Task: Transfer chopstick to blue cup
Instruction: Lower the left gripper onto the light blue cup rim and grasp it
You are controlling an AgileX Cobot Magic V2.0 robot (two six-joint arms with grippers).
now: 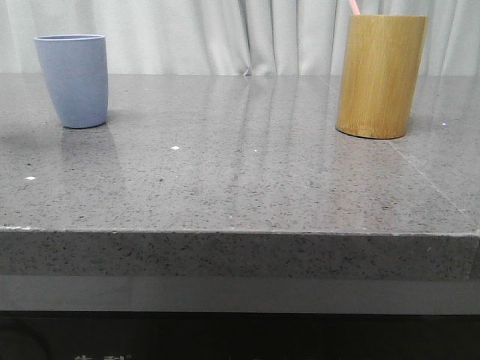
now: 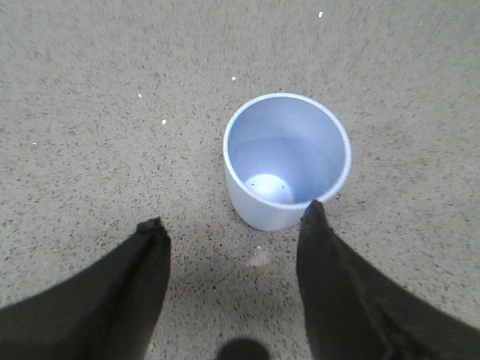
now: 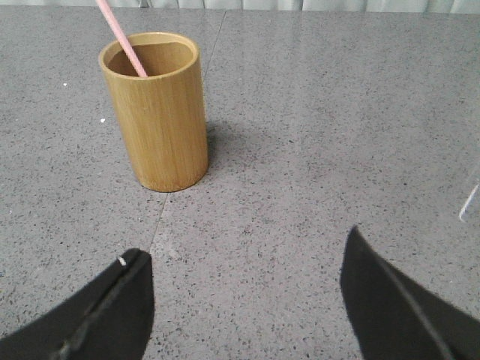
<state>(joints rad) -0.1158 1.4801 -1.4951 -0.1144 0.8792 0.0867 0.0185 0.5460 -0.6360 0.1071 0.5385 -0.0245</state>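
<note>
The blue cup (image 1: 73,80) stands upright at the far left of the grey stone table; it is empty in the left wrist view (image 2: 285,161). A pale pink chopstick (image 1: 354,7) sticks out of the taller bamboo cylinder (image 1: 379,76) at the far right, and it leans inside the cylinder (image 3: 159,112) in the right wrist view (image 3: 120,39). My left gripper (image 2: 234,221) is open and empty above the table, one fingertip (image 2: 315,214) overlapping the cup's rim in the view. My right gripper (image 3: 244,251) is open and empty, short of the cylinder. Neither gripper shows in the front view.
The grey speckled table (image 1: 240,172) has its front edge near the camera. A white curtain (image 1: 225,34) hangs behind it. A seam (image 3: 157,225) runs across the tabletop by the cylinder.
</note>
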